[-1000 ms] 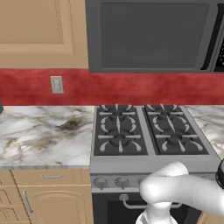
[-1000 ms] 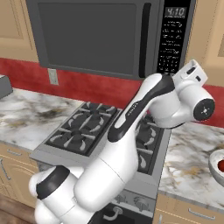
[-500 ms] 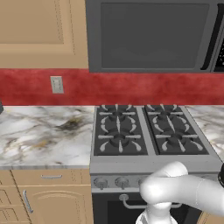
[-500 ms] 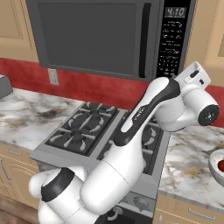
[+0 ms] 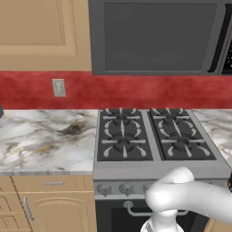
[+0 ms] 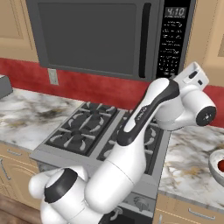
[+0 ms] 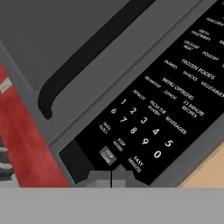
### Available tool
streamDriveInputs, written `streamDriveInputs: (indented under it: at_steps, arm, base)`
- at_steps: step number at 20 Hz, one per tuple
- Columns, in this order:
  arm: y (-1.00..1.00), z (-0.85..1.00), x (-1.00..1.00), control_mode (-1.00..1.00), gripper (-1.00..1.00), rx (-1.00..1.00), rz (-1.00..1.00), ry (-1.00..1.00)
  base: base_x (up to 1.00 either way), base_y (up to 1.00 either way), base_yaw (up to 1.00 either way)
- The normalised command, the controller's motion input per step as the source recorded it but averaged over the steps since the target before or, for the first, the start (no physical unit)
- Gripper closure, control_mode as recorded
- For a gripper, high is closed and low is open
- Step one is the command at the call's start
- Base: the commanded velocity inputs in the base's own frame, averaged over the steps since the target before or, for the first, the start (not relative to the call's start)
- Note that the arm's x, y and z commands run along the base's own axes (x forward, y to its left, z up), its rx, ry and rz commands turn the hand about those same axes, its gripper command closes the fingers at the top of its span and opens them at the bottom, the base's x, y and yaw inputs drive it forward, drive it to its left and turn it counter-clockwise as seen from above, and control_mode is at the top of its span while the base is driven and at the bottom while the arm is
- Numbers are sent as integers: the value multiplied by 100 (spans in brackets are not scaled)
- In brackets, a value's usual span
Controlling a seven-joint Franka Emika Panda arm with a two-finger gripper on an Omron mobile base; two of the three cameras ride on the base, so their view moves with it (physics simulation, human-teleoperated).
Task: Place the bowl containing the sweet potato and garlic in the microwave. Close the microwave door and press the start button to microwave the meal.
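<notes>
We face the microwave (image 6: pixel 109 37) hung above the stove (image 5: pixel 156 140), its door (image 5: pixel 158 36) shut flat against the body, so we judge the step in hand to be the press on the start button. The bowl with its sweet potato and garlic we cannot see; we take it to be behind that closed door, though the dark window hides the inside.

To press well, we want the arm's last stretch straight along the gripper's own axis, square to the keypad (image 7: pixel 162 109), slow, with one fingertip leading so no neighbouring key is caught. The keys sit packed close, and a skewed approach could land on the stop key instead.

In the hand view the keypad strip runs from 7 o'clock up to 2 o'clock, with the curved black handle (image 7: pixel 87 57) at 11 o'clock. The gripper (image 7: pixel 111 176) sits at 6 o'clock, its two tips drawn close together, almost touching. The keep-warm key (image 7: pixel 135 163) lies just at 1 o'clock of the tips, the stop key (image 7: pixel 107 155) just at 12 o'clock.
</notes>
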Motion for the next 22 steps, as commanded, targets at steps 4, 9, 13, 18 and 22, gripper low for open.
streamDriveInputs:
  at_steps: [4,9,13,18,22]
  arm:
    - [0,0,7,-100,100,0,0,-2]
    - [0,0,9,-100,100,0,0,-1]
    - [0,0,16,-100,100,0,0,0]
    - [0,0,21,-100,100,0,0,0]
    - [-1,0,19,-100,100,0,0,0]
  base:
    - [0,0,0]
    - [0,0,0]
    - [0,0,0]
    - [0,0,0]
    - [0,0,0]
